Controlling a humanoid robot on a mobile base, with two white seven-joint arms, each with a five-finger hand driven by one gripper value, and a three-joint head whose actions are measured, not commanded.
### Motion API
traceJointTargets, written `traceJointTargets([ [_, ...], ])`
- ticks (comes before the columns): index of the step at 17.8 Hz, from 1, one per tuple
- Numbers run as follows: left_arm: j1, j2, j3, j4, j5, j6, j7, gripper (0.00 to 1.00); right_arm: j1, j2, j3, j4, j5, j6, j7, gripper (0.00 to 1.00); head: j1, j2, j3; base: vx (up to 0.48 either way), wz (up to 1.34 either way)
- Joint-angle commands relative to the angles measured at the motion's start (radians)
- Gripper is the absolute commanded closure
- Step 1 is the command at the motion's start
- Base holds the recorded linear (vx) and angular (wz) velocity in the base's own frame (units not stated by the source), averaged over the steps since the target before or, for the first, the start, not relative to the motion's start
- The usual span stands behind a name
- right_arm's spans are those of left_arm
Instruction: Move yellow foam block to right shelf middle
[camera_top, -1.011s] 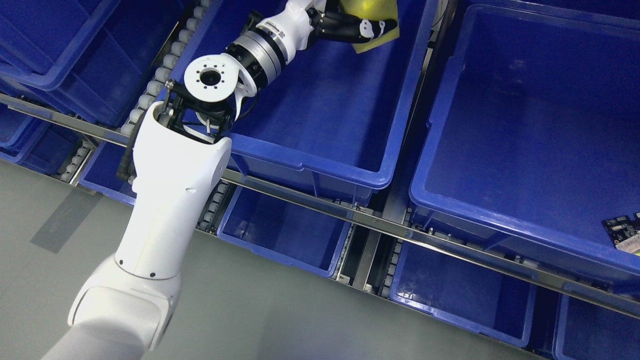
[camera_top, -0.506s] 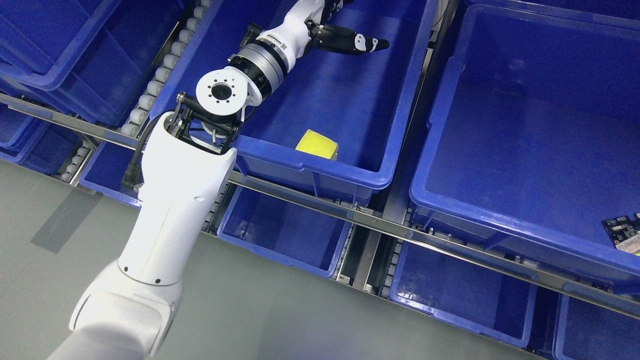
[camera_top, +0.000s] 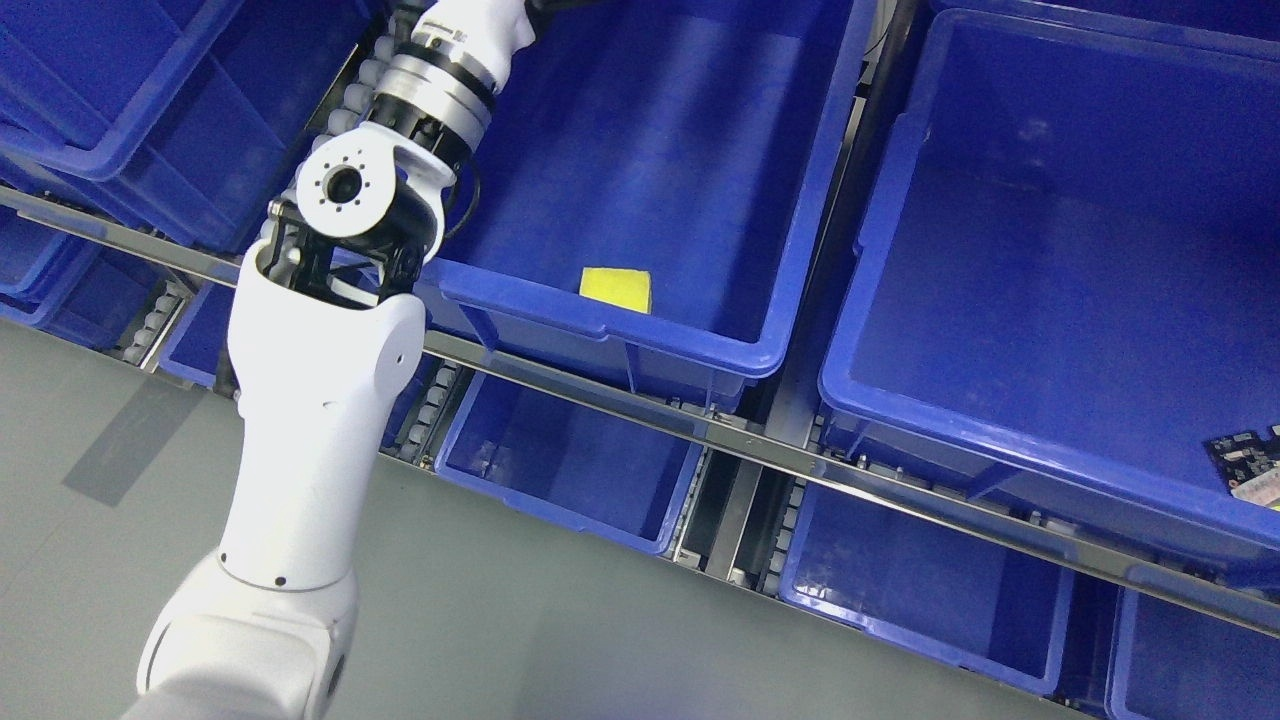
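The yellow foam block (camera_top: 615, 290) lies flat on the floor of the middle blue bin (camera_top: 600, 328), close against the bin's near wall. Nothing touches it. My left arm (camera_top: 310, 400) comes up from the lower left, and its wrist (camera_top: 450, 60) reaches the top edge at the bin's left rim. The hand itself is cut off by the top edge. The right arm does not show.
A larger blue bin (camera_top: 1050, 250) stands to the right, with a circuit board (camera_top: 1245, 462) at its near right corner. Smaller blue bins (camera_top: 560, 470) (camera_top: 920, 580) sit on the level below a metal rail (camera_top: 760, 445). Rollers (camera_top: 340, 110) run along the left.
The left hand held the yellow block high in the bin, then let it go. The block dropped to the bin's near wall. The arm swung left and up, taking the hand out of frame.
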Motion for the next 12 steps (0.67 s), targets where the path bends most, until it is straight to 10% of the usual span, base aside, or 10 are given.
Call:
traceJointTargets([
  [1,0.151,0.017,0.16,-0.083,0.057,-0.039,-0.111,0.0,0.002,-0.017,0.0,-0.017,0.005,0.001,0.0,0.0,0.0,0.0,0.0,0.0,0.0],
  [12,0.169,0.017,0.133,-0.081,0.049,-0.039,-0.051,0.0,0.002,-0.017,0.0,-0.017,0.003,0.001,0.0,0.0,0.0,0.0,0.0,0.0,0.0],
])
